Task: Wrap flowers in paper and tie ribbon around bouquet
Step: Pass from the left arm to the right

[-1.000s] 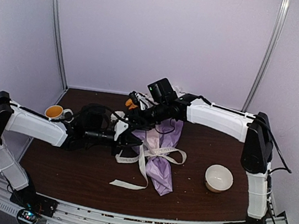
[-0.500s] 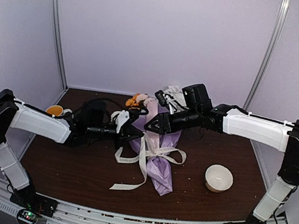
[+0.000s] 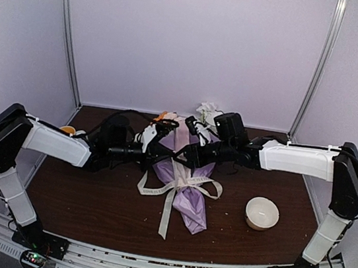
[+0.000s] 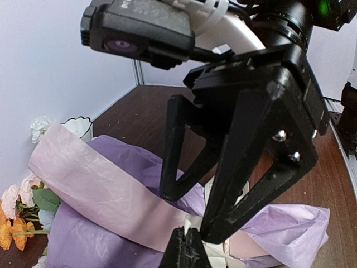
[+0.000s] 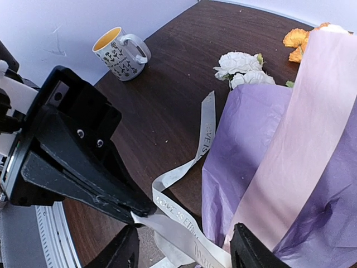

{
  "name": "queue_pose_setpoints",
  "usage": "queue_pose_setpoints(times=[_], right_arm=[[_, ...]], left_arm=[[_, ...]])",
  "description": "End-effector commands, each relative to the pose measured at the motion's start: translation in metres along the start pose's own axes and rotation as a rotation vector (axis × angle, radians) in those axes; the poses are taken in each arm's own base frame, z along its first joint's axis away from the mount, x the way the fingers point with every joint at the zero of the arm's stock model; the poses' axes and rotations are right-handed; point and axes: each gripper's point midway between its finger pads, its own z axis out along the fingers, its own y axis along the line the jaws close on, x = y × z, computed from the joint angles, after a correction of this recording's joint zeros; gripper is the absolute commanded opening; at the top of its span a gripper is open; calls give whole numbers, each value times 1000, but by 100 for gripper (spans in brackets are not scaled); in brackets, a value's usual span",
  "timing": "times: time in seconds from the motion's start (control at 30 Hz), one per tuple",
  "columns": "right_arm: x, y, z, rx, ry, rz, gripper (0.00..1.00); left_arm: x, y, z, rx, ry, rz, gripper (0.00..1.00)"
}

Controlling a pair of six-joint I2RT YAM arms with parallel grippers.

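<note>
L gripper [image 5: 136,212] is pinching ribbon [image 5: 179,216] tight above bouquet [image 3: 190,183]; its print is reading "LOVE IS", rest unclear. R gripper [image 4: 189,215] is hovering over bouquet w/ jaws spread, gripping nothing. Ribbon is looping across bouquet's middle.

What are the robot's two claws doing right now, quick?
Left gripper: shut on the long flat cream fabric ribbon.
Right gripper: open, jaws spread, gripping nothing.
</note>
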Motion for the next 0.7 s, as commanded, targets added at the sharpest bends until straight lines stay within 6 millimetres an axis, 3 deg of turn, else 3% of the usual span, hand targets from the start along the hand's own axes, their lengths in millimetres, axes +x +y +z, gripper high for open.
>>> queue_pose_setpoints(times=[0.0, 0.23, 0.37, 0.43, 0.53, 0.6, 0.67], right_arm=[[10, -2, 14, 9, 17, -38, 56], [18, 0, 24, -10, 37, -34, 37], [16, 1, 24, -8, 25, -29, 3], [13, -2, 22, 12, 10, -24, 0], [14, -6, 21, 33, 16, -15, 0], [16, -7, 21, 35, 20, -11, 0], [16, -8, 21, 41, 21, -7, 0]], left_arm=[[-26, 2, 1, 8, -78, 22, 0], [-28, 0, 1, 19, -83, 16, 0], [-29, 2, 2, 11, -74, -11, 0], [-29, 9, 1, -9, -47, -52, 0], [-20, 27, -4, -113, 50, -155, 47], [-5, 44, -15, -236, 146, -229, 59], [16, 60, -31, -371, 237, -300, 64]])
